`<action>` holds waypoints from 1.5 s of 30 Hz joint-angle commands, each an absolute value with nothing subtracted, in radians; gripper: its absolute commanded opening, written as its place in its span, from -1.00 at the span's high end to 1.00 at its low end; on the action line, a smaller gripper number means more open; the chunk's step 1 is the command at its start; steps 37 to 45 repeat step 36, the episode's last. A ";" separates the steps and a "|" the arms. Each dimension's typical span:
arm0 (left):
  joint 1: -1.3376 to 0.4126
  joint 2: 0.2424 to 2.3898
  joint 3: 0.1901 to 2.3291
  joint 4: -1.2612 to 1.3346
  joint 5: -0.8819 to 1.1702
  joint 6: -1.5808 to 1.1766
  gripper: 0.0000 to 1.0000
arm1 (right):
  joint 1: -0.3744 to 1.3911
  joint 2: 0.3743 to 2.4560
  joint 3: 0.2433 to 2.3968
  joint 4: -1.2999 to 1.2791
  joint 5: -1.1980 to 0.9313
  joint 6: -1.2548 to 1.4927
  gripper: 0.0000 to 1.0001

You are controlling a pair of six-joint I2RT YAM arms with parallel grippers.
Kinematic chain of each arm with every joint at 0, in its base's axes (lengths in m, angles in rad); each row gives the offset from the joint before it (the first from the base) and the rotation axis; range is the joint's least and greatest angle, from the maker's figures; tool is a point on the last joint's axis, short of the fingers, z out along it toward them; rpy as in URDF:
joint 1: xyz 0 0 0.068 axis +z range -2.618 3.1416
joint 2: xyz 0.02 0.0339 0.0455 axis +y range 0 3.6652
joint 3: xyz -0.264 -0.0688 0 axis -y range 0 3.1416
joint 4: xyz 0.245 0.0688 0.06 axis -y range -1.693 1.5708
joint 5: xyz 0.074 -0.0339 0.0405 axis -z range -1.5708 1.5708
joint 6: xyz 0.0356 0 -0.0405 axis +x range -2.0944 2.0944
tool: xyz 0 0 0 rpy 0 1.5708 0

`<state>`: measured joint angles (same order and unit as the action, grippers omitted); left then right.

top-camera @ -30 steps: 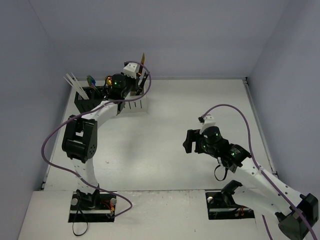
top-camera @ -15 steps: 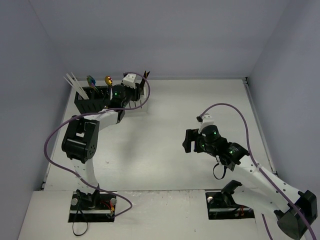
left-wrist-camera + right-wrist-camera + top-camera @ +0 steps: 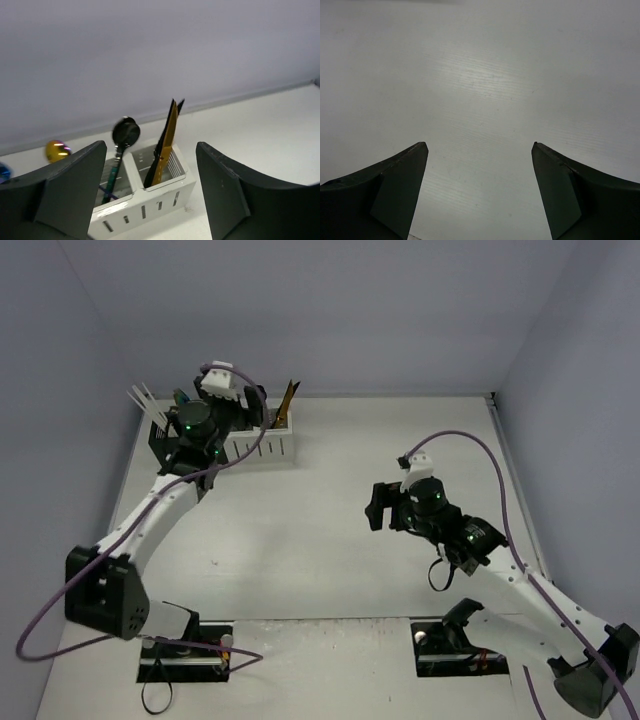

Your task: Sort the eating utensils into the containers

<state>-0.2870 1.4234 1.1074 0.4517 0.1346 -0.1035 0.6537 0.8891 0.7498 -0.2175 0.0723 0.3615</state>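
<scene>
My left arm (image 3: 150,515) hides most of the black caddy (image 3: 160,452); black spoon (image 3: 125,132) blurred; blue utensil (image 3: 2,171) cropped, left edge.

white caddy (image 3: 145,202) stands upright at the tabletop's (image 3: 330,510) far left: black spoon (image 3: 125,133) bowl-up in its left compartment, gold knife (image 3: 169,137) leaning in the right. black caddy (image 3: 157,448) just beside it, pale chopsticks (image 3: 142,400) poking out.

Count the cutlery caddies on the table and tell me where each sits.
2. The white caddy stands far left near the back wall; the black caddy is just left of it, partly hidden under the left arm.
</scene>
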 commanded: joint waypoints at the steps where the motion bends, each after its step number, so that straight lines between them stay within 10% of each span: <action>1: -0.284 1.136 1.214 0.030 -0.084 -0.157 -0.45 | 0.646 0.869 0.851 -0.185 0.180 0.303 -0.75; 19: -0.284 0.427 1.011 -0.765 -0.393 -0.222 -0.69 | 0.643 0.523 0.895 -0.216 0.588 0.144 -1.00; 45: -0.282 0.434 0.905 -0.758 -0.380 -0.294 -0.69 | 0.643 0.482 0.851 -0.216 0.612 0.120 -1.00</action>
